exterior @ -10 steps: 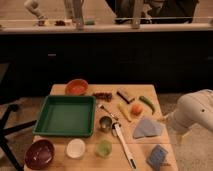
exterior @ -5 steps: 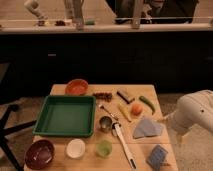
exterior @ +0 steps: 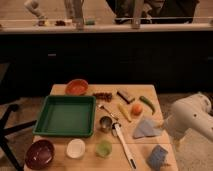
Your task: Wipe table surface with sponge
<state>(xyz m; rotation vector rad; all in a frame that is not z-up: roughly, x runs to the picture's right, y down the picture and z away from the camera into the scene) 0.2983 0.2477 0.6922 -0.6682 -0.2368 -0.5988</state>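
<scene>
Plainly blue-grey sponge (exterior: pixel 159 158) block on table surface (exterior: pixel 141 149); end effector (exterior: pixel 176 144) nearby.

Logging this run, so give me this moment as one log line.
sponge: front-right corner of table, not held | gripper: off table's right edge, beside sponge | cloth: behind sponge

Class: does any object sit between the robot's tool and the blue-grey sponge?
Nothing visible does. The tool hangs by the right edge of the table, beside the sponge at the near right corner. The pale blue cloth lies farther back, off that line.
</scene>
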